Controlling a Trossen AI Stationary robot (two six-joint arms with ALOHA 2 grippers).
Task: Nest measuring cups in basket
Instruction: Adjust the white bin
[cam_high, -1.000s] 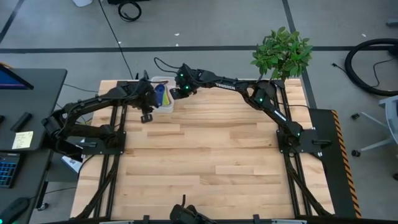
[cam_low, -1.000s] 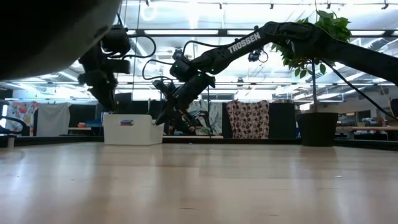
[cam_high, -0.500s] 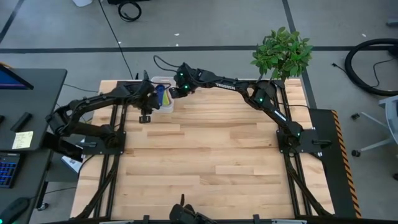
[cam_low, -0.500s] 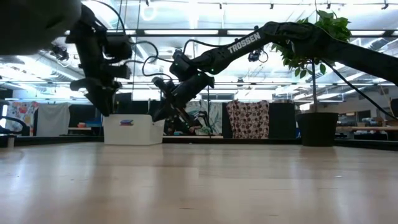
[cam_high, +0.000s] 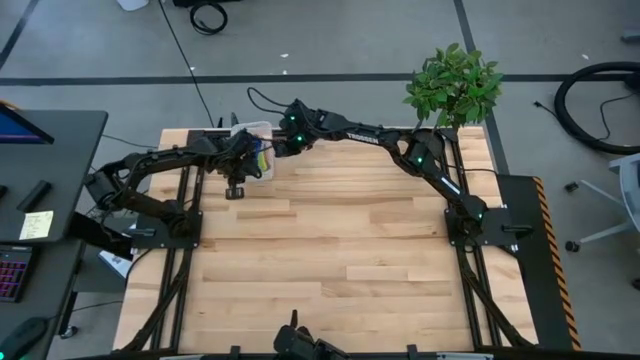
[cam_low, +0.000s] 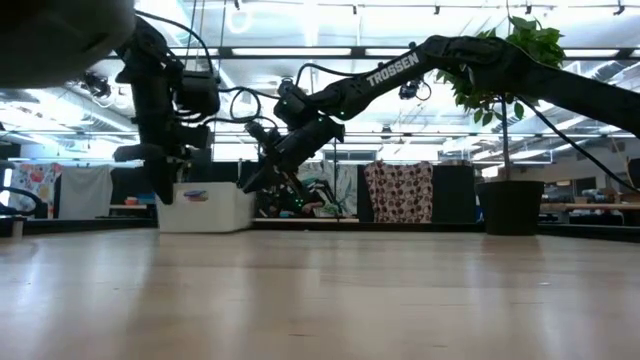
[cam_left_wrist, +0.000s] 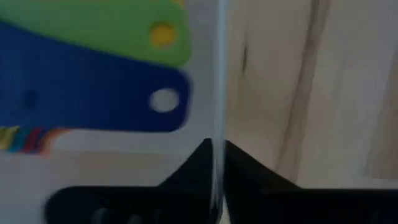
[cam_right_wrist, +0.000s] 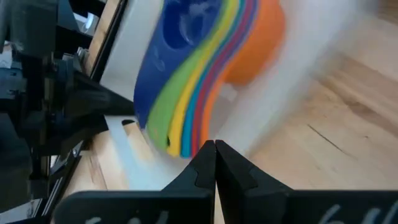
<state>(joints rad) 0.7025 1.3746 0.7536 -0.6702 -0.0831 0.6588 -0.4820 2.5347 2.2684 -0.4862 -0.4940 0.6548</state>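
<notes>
The white basket (cam_high: 248, 129) stands on the table's far left part. The nested measuring cups (cam_right_wrist: 193, 81) lie inside it, dark blue on top and orange at the bottom. Their dark blue handle (cam_left_wrist: 93, 99) and green handle (cam_left_wrist: 112, 31) show in the left wrist view. My left gripper (cam_left_wrist: 217, 158) points down at the basket's left end (cam_low: 165, 205), shut on its wall. My right gripper (cam_right_wrist: 215, 149) is shut and slants down from the right, its tips beside the stack's handle ends (cam_right_wrist: 174, 144). My left gripper pinches the basket's thin white wall (cam_left_wrist: 218, 93) at its upper edge, one finger inside the basket and one outside. The fingers come from above, pointing down. The basket's bottom stays on the table. My right gripper's tips are close to the cups, but whether they touch I cannot tell.
A potted plant (cam_high: 455, 85) stands at the table's far right corner. Both arms meet over the far left part. The wide wooden tabletop (cam_high: 350, 250) lies bare toward the near edge.
My left gripper has come down at the basket's left end and has shut on its wall. The basket has slid a little toward the table's left edge. My right gripper has kept its place, shut.
</notes>
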